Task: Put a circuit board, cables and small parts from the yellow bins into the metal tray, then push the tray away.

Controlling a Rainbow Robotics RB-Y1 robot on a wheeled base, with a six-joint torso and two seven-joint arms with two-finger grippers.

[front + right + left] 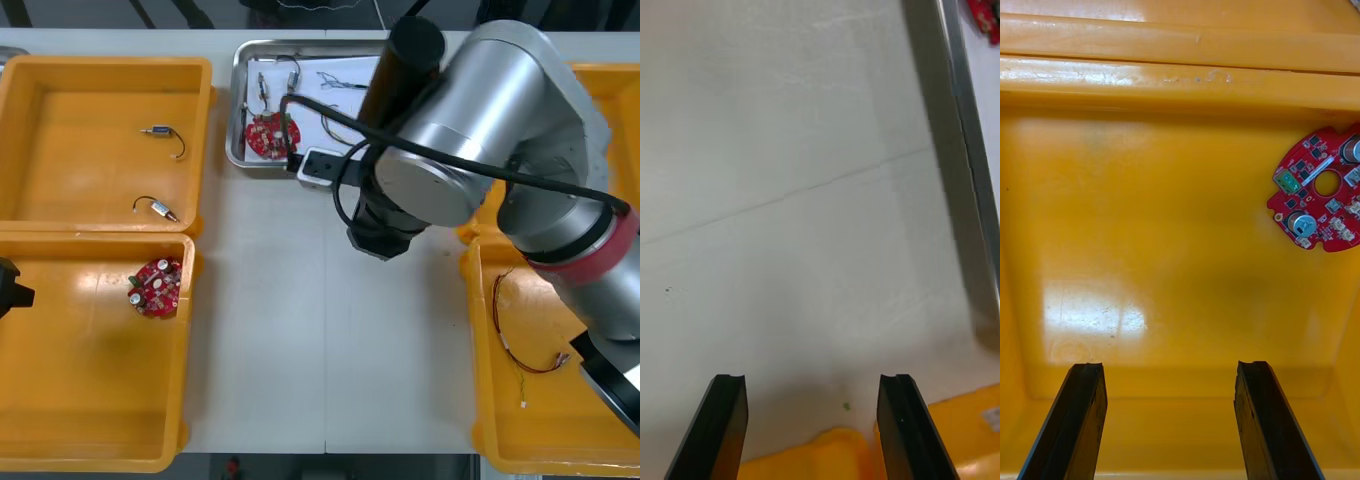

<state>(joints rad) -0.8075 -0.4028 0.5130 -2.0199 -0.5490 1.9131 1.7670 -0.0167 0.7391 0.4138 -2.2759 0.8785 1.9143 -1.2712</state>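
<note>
The metal tray (pixel 238 110) lies at the table's far middle and holds a red circuit board (pixel 272 135), thin cables (pixel 335 100) and small metal parts. My right arm (pixel 470 120) reaches over the table just in front of the tray. The right gripper (pixel 812 382) is open over bare table, with the tray's rim (pixel 970 150) a little beyond its fingers. My left gripper (pixel 1169 371) is open and empty inside the near left yellow bin (pixel 90 400). Another red circuit board (pixel 1319 191) lies beyond its fingers, apart from them.
The far left yellow bin (pixel 60 150) holds two small metal parts (pixel 160 131) with black leads. A red and yellow cable (pixel 520 345) lies in the near right bin (pixel 480 400). That bin's rim (pixel 955 427) sits to the right of the right fingers.
</note>
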